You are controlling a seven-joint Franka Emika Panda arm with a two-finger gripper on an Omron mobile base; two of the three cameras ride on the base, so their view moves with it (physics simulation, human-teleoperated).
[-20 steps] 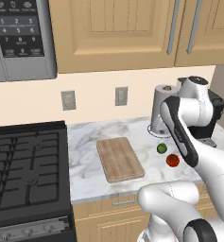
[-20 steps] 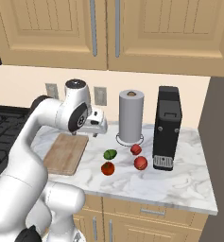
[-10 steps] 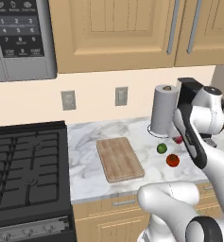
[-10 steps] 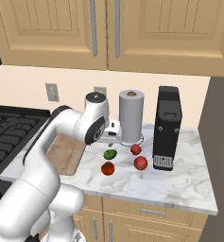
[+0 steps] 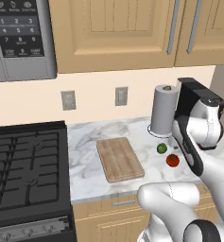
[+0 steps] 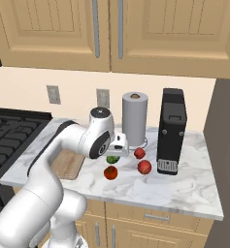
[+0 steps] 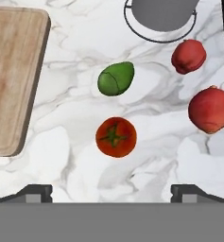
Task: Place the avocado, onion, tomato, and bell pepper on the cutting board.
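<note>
The gripper (image 7: 111, 191) hangs above the marble counter (image 7: 61, 165) with its jaws spread wide and nothing between them; the two dark fingertips (image 7: 35, 191) stand far apart at the bottom of the hand view. Straight ahead of the gap lies the tomato (image 7: 116, 137), stem scar up, and just beyond it, apart from it, the avocado (image 7: 116, 78). Neither touches the fingers. The cutting board (image 7: 14, 75) lies bare off to the left of the jaws in that view. To the right sit the bell pepper (image 7: 188, 56), near the ring base of the paper towel holder (image 7: 160, 21), and the reddish onion (image 7: 211, 109).

From the right base view the gripper (image 6: 117, 145) hovers over the avocado (image 6: 112, 159), with the tomato (image 6: 110, 172) in front and the black coffee machine (image 6: 171, 131) well to the right.
</note>
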